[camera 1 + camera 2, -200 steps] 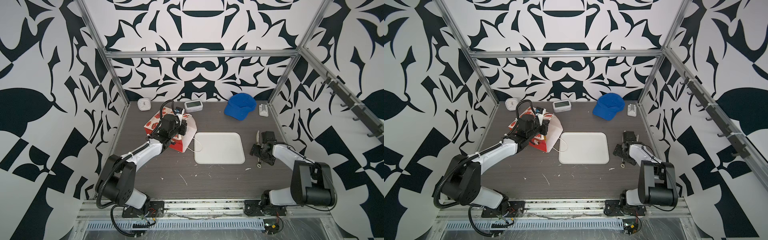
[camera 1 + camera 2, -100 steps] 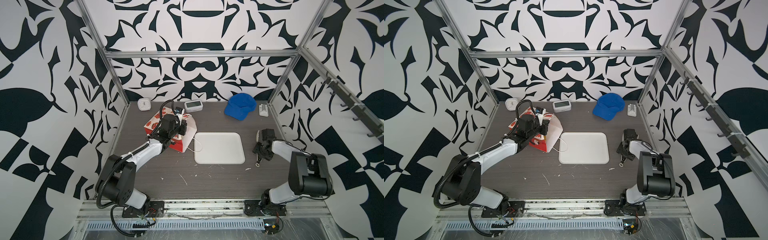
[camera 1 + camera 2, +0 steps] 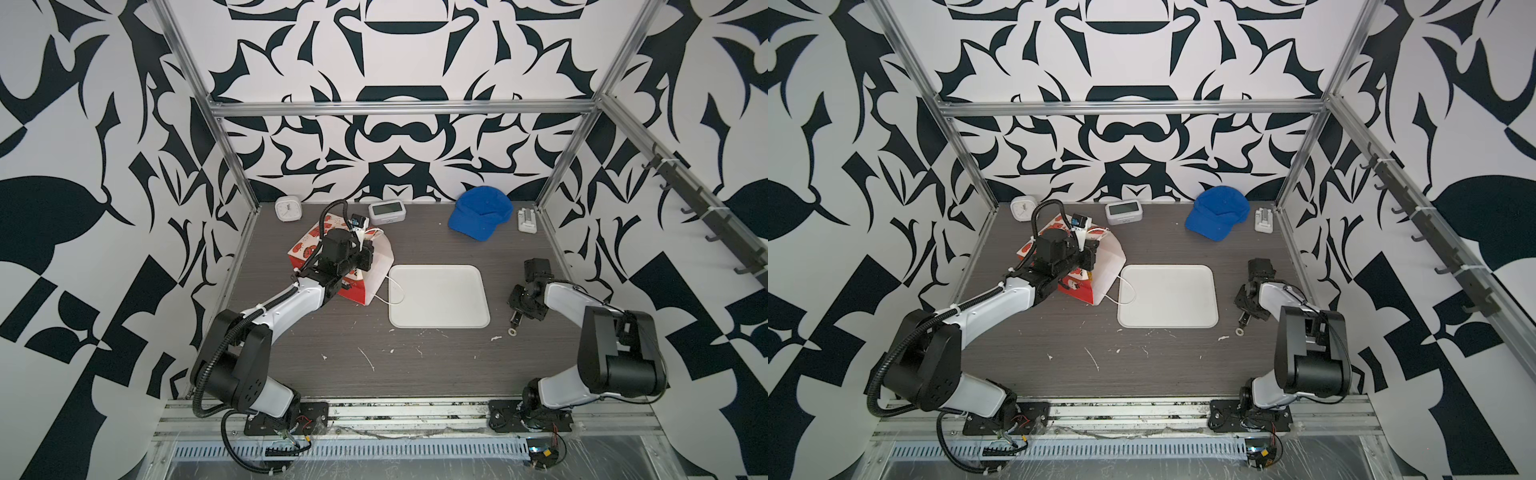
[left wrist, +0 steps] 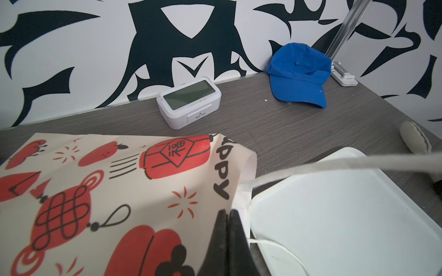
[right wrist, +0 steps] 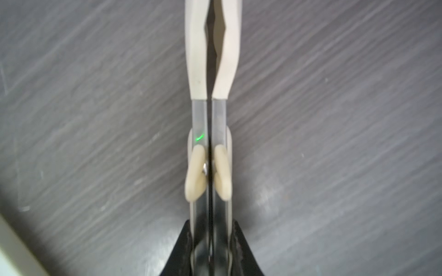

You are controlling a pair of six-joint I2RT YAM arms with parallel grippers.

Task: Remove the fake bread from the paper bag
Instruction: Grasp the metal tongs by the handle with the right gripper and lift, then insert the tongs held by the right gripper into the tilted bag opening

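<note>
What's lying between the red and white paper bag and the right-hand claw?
A flat white square tray lies between the red and white paper bag and the right claw, as both top views show.

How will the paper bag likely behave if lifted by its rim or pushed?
The paper bag will probably flex, not stay rigid: its mouth already sags out of square. Lying on its side on the smooth table, it likely slides easily when pushed. Its thin cord handle hangs loose and could snag.
</note>
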